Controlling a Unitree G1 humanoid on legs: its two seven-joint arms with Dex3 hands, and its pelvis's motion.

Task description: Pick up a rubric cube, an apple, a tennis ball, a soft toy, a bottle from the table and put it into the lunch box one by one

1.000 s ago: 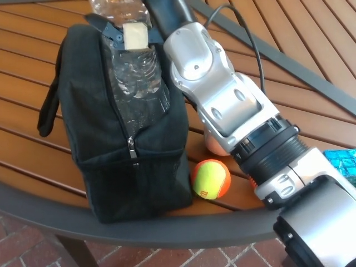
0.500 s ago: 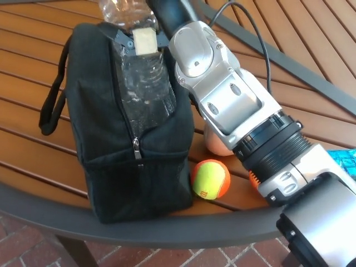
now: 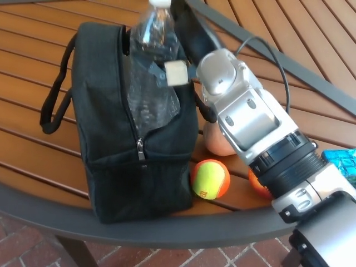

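The black lunch bag [image 3: 111, 139] stands on the table with its top zip open. A clear plastic bottle [image 3: 153, 72] with a white cap sticks out of the opening, its lower part inside the bag. My right hand [image 3: 192, 33] is black and lies close against the bottle's right side near the top edge; its grip is hidden. A cream part of my right hand shows by the bottle. The orange-and-yellow tennis ball [image 3: 210, 179] rests beside the bag's front corner. A pale apple [image 3: 216, 142] lies behind the ball, partly under my forearm. My left hand does not show.
An orange object [image 3: 257, 183] peeks from under my right forearm. A teal patterned thing [image 3: 340, 161] sits at the right edge. The slatted wooden table has a dark metal rim [image 3: 167, 231] close in front, with brick floor below. A black cable [image 3: 272, 53] runs along my arm.
My right arm has drawn back to the right and lower in the picture. The bottle now shows its cap and stands more upright in the bag. More of the apple is uncovered.
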